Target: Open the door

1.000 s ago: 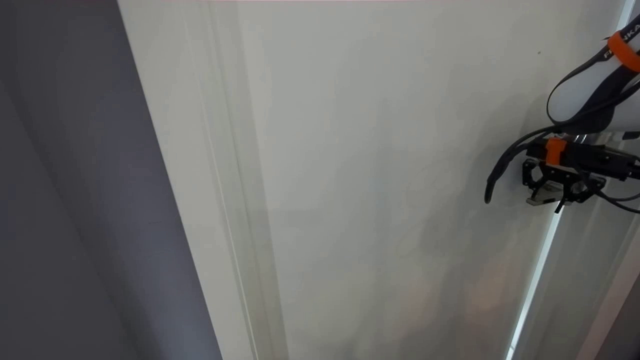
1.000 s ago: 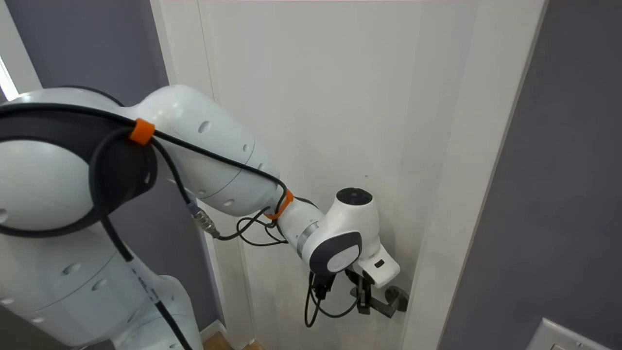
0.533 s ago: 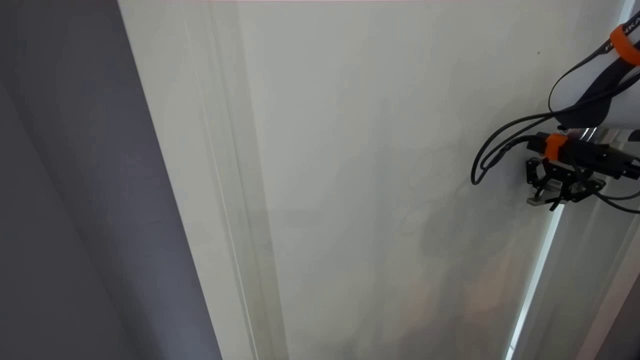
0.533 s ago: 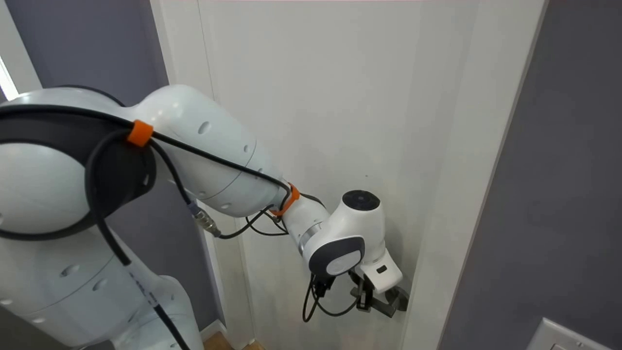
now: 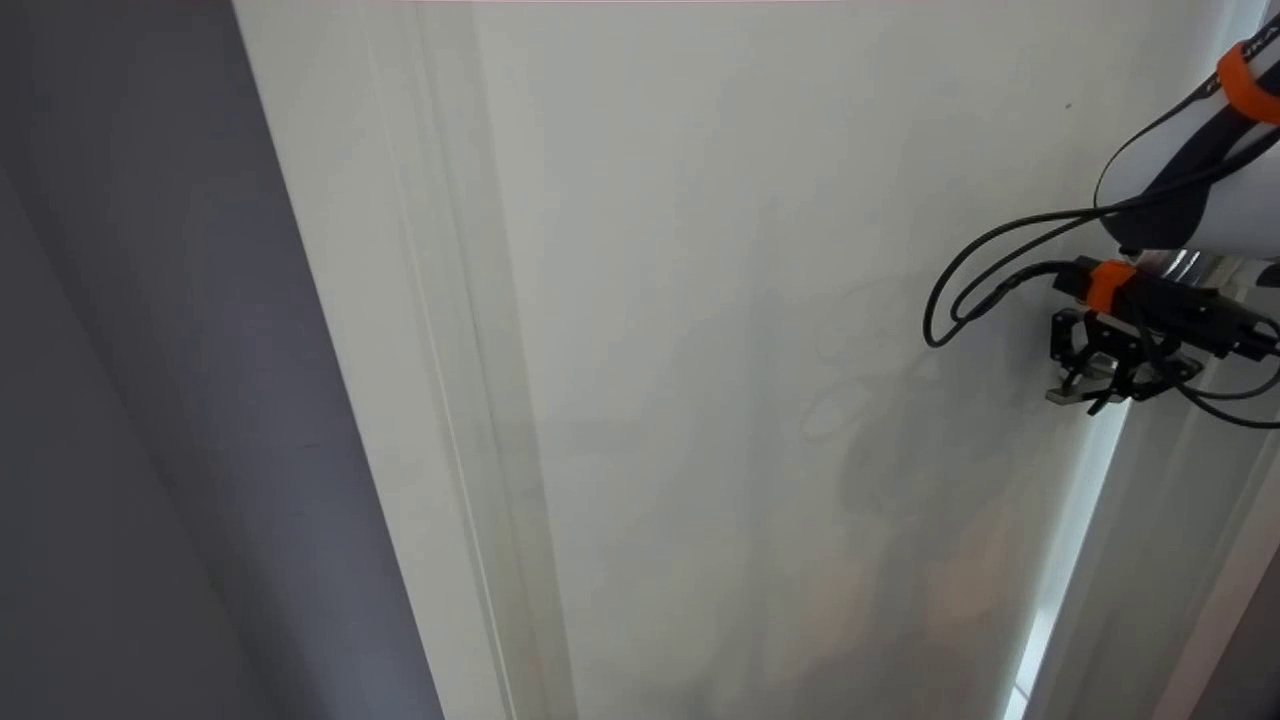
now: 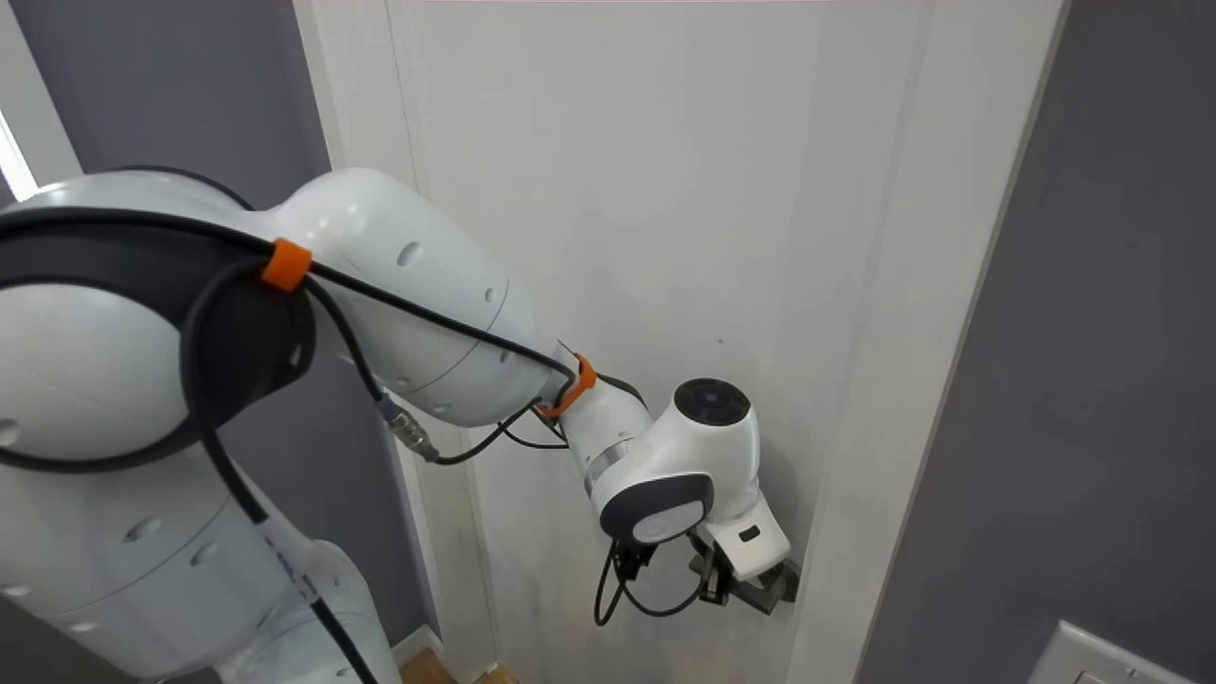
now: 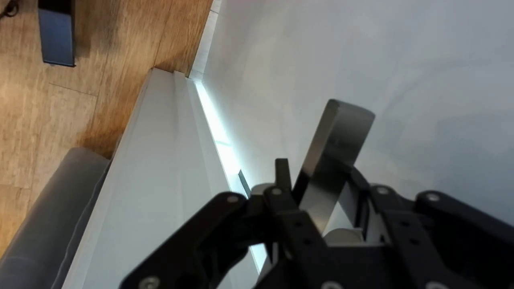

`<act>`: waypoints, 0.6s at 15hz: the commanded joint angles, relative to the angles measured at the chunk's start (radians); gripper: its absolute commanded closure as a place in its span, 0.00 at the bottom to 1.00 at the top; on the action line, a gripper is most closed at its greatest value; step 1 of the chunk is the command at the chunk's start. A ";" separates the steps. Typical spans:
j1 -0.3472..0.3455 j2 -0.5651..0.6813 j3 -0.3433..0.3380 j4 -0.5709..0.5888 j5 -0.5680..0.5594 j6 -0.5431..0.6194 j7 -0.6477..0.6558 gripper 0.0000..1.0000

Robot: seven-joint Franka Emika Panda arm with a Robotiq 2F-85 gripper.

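Note:
The door (image 6: pixel 617 190) is a large off-white panel; it fills much of both exterior views (image 5: pixel 700 300) and the right of the wrist view (image 7: pixel 421 52). Its silver lever handle (image 7: pixel 341 128) slants between my black fingers in the wrist view; in an exterior view the handle (image 6: pixel 750 596) is partly hidden by my hand. My gripper (image 7: pixel 317 172) is closed around the lever, with a finger touching each side. It also shows in both exterior views (image 5: pixel 1095 392) (image 6: pixel 714 578). A bright gap (image 7: pixel 225 152) runs along the door's handle-side edge.
A white frame (image 7: pixel 160 140) stands beside the gap. Wooden floor (image 7: pixel 76 108), a dark object (image 7: pixel 57 36) and a grey padded thing (image 7: pixel 56 224) lie beyond the frame. A grey wall (image 6: pixel 1092 237) with a switch plate (image 6: pixel 1107 660) stands beside the door.
The bright gap at the door's edge has widened. The wrist has tilted and shifted slightly toward the door with the gripper staying on the handle. The hanging cable loop has swung outward.

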 commanded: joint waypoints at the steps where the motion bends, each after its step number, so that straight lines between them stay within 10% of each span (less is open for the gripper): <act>1: 0.080 0.022 -0.007 0.017 0.103 0.055 -0.072 0.87; 9: 0.132 0.068 -0.001 0.063 0.180 0.130 -0.174 0.87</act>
